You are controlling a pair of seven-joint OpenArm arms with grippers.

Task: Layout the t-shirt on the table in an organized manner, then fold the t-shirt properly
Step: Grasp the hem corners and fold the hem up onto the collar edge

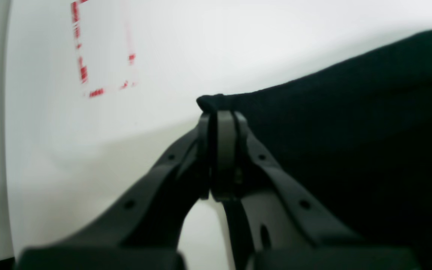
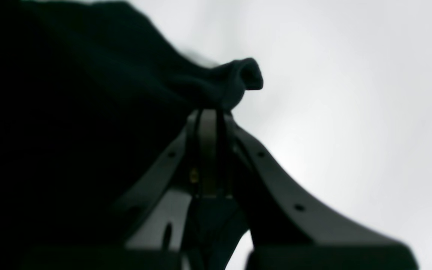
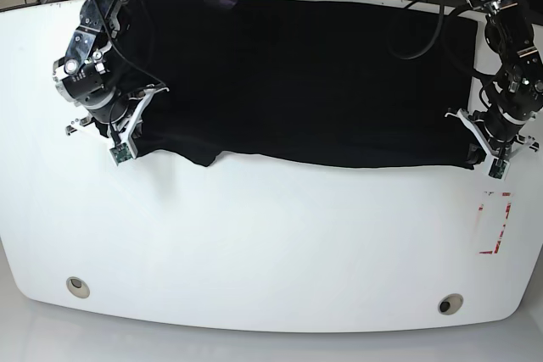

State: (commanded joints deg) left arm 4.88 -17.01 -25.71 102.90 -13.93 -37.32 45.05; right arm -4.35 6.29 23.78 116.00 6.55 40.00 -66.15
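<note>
Black cloth: the t-shirt (image 3: 305, 82) lies spread wide across the far half of the table (image 3: 271, 243), its near edge wavy, with a sagging fold toward the right arm's side.
Left gripper (image 1: 221, 112): jaws closed together, pinching a corner of the near edge; a small nub of cloth pokes past the tips.
Right gripper (image 2: 210, 110): likewise closed, clamped on a bunched corner of cloth.
Tape (image 3: 495, 225): red marks on the white top just beside the left gripper.
Risk: both grips look shallow, so a pull could slip a corner free.
Risk: uneven pulling by the two arms would likely skew the edge or deepen the sag.
</note>
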